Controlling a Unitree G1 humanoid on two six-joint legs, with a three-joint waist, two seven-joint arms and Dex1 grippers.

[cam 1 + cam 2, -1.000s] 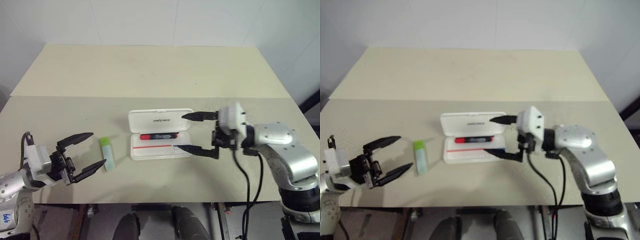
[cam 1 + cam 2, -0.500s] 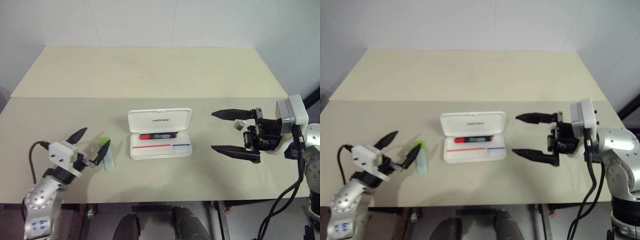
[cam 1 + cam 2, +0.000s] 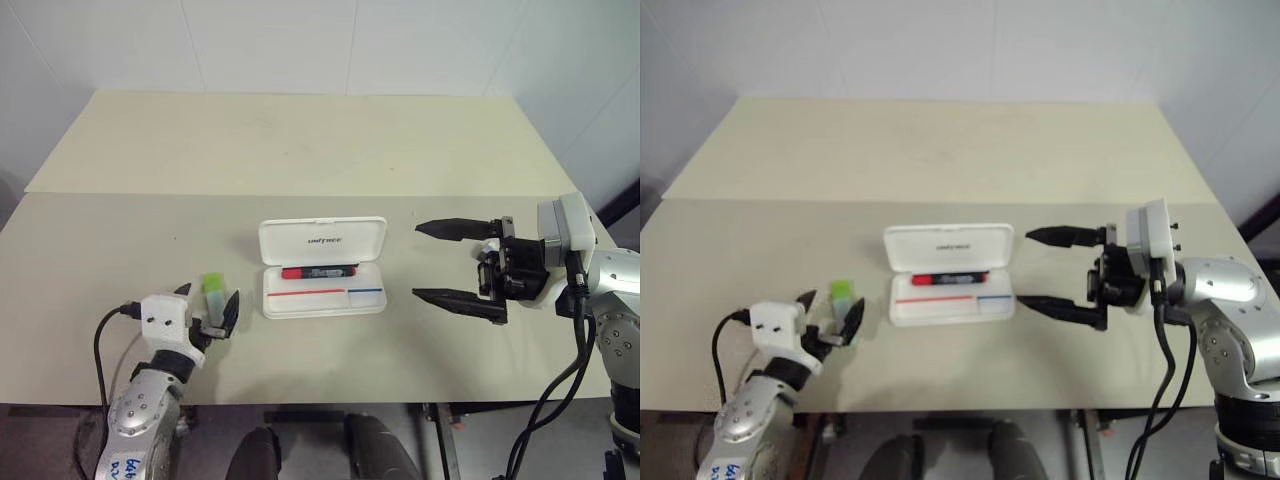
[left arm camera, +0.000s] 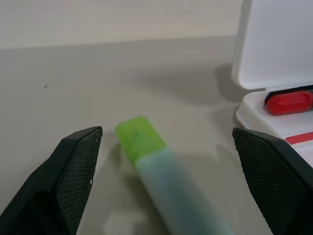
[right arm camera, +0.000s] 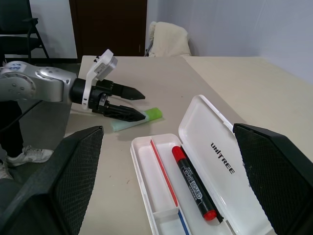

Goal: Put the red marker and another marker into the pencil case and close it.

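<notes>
Red marker [image 3: 319, 271] already lies in the open case [image 3: 323, 268], on the tray next to the lid hinge, so roughly a third done by my read. Green marker [image 3: 214, 290] is on the table [image 3: 300, 150], left of the case & apart from it. Left gripper [image 3: 206, 312] is spread wide w/ the marker between its fingers, nothing gripped yet. Right gripper [image 3: 450, 263] hangs wide open & empty, right of the case. Left to do: grab the green one, drop it in, shut lid.
</notes>
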